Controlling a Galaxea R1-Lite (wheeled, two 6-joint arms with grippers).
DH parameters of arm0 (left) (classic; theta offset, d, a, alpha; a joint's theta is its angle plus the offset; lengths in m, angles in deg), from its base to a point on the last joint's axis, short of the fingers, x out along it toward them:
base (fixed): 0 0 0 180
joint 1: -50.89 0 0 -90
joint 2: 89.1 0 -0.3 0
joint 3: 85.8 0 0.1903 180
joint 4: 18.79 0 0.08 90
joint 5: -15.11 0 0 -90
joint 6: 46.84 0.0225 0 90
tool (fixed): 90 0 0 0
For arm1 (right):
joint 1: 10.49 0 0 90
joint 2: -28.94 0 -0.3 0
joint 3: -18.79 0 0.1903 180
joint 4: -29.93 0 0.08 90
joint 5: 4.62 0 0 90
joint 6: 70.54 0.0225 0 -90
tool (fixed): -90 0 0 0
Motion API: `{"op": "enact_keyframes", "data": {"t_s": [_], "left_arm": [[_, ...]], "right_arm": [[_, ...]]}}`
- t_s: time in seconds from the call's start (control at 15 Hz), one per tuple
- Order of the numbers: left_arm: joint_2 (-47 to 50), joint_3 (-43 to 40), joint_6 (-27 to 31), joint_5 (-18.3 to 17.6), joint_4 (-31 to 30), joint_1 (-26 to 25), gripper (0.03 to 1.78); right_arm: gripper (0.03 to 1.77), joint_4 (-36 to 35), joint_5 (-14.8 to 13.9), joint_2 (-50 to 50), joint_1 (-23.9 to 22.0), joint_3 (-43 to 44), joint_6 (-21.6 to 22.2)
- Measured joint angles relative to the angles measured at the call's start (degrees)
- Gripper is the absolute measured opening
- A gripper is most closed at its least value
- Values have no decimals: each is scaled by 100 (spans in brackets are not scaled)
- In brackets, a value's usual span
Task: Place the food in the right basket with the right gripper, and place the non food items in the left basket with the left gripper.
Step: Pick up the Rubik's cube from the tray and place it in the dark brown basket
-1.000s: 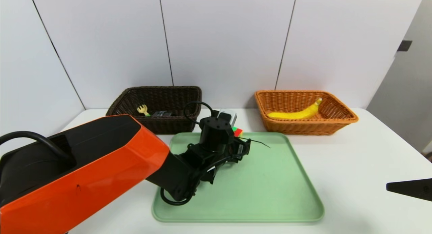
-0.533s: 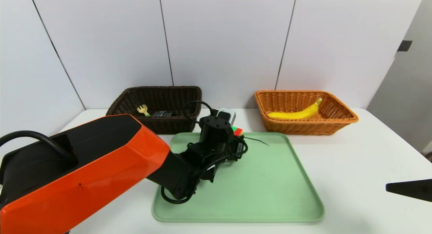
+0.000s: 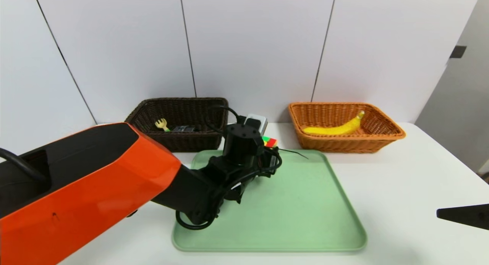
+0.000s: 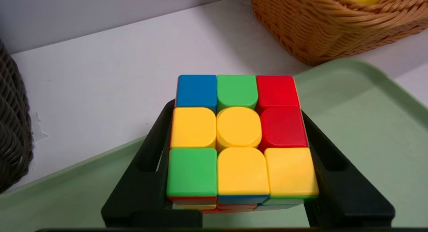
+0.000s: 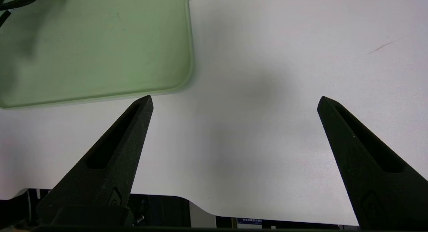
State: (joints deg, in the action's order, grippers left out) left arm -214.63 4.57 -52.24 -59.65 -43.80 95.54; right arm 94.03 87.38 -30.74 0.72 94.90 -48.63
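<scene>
Puzzle cube [image 4: 239, 135] sitting clamped between the left gripper's [image 4: 239, 125] fingers, over the tray's [image 3: 298, 204] far edge, near centre of the head view. Right gripper [image 5: 235, 103] idling wide, nothing between its fingers, lower right of the head view. Banana [image 3: 336, 127] lying in the orange-tan basket [image 3: 344, 144], right of centre. Fork [image 3: 162, 124] and black tube [image 3: 184, 129] resting in the dark brown basket [image 3: 187, 143], left of centre.
</scene>
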Motion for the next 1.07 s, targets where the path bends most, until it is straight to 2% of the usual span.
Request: {"op": "enact_keyframes", "data": {"t_s": [0.27, 0.6, 0.87, 1.07], "left_arm": [[518, 163, -2, 27, 510, 119, 100], [1204, 1217, -35, 101, 1576, 32, 100], [1545, 2046, -35, 127, 2614, -788, 100], [1671, 2098, -33, -24, 2850, -1598, 100]], "right_arm": [[170, -7, 12, 0, 2, 0, -5], [170, -7, 23, 0, 5, -13, 2], [170, -2, 23, 0, 7, -13, 6], [170, 0, 26, 2, 7, -11, -2]]}}
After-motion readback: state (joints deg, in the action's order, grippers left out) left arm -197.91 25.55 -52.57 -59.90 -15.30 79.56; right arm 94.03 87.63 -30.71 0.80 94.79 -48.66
